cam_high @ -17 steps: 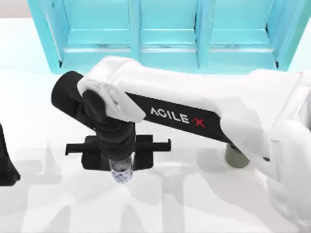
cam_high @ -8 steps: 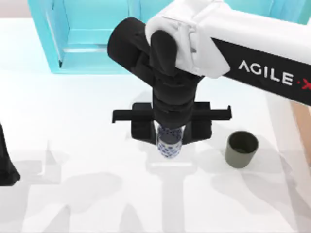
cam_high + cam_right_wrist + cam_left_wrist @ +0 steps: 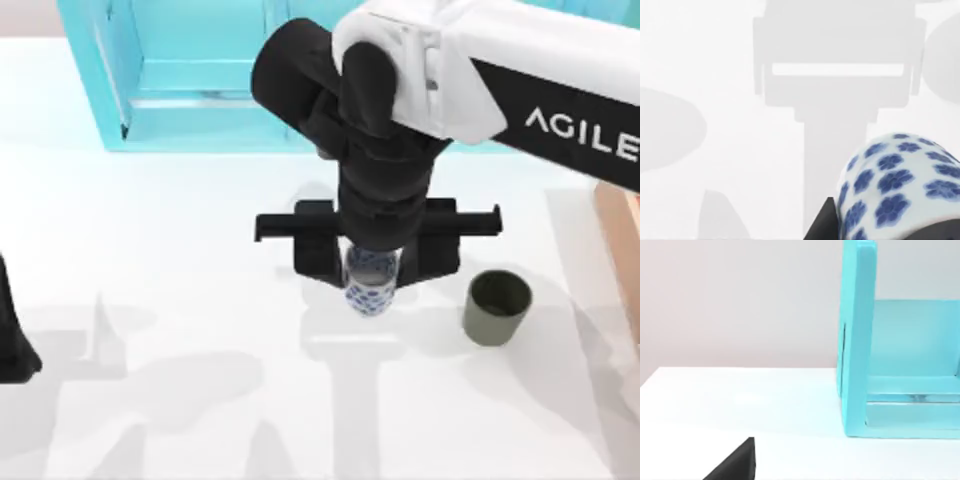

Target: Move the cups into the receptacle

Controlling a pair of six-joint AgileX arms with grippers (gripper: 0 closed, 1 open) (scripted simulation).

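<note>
Right end effector (image 3: 371, 285) sits at centre of the top view, slightly above middle, clamped on the blue-patterned white cup (image 3: 370, 281). The cup hangs under the wrist, lifted off the white desk (image 3: 180, 300); its shadow falls on the desk just below it. In the right wrist view the cup (image 3: 895, 185) fills the lower right corner, a dark finger (image 3: 822, 225) against its side, and the desk lies well beneath.

The dark olive-grey cup (image 3: 496, 307) stands upright on the desk at centre right of the top view, near the carried cup but apart from it. The orange-tan receptacle (image 3: 620, 230) is a sliver at the right edge. The turquoise shelf unit (image 3: 180, 90) runs along the top.

Step in hand, as I judge it: carry the patterned cup rightward to the receptacle. To do it well:
- hold height, so the cup passes over the olive-grey cup and the receptacle's thick wall
- keep the grip firm and the cup level
- go well inside the wall before lowering, since most of the receptacle is out of frame
- release low so the cup doesn't tip

Left arm is parked at the left edge of the top view; left end effector (image 3: 12, 340) is a dark shape, can't tell finger state.
</note>
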